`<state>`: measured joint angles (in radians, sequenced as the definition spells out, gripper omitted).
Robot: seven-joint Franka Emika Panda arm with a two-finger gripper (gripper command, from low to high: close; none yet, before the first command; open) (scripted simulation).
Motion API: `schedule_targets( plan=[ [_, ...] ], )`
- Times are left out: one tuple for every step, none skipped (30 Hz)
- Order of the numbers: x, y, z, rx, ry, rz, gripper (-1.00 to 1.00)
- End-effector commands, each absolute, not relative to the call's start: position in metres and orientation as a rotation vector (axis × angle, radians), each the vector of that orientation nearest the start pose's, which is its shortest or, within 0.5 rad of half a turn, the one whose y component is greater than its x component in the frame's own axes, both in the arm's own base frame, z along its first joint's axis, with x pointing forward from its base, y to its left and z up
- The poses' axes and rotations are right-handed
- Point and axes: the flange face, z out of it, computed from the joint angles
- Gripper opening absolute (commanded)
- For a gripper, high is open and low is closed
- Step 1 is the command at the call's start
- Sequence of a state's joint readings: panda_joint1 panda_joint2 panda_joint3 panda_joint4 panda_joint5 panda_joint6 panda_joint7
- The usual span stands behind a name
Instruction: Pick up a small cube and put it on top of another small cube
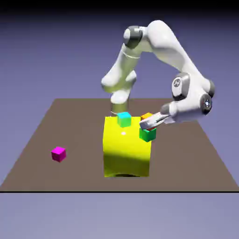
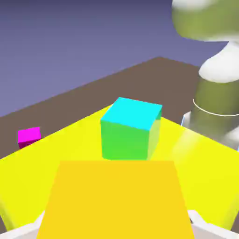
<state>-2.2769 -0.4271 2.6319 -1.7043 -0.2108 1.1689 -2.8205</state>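
The small orange cube (image 1: 146,115) sits on top of the deep emerald-green cube (image 1: 148,135), which stands high on the big yellow block at the exterior view's right. My gripper (image 1: 149,123) is level with the orange cube, its jaws spread wide on either side of it. In the hand view the orange cube (image 2: 114,198) fills the bottom of the picture, and the grey fingertips (image 2: 207,229) show only at the far corners. The emerald cube is hidden under it there.
The big yellow block (image 1: 126,151) stands mid-table with a paler green cube with a cyan top (image 1: 123,119) on it, close to my fingers. A small magenta cube (image 1: 58,153) lies toward the exterior view's left. The arm's base column (image 2: 217,100) rises behind the block.
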Motion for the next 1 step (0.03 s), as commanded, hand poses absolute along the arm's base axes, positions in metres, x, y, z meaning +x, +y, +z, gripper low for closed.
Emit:
schedule_targets(
  plan=[
    [0.5119, 0.1884, 0.3593, -0.018, -2.284, 0.874, 1.00]
  ],
)
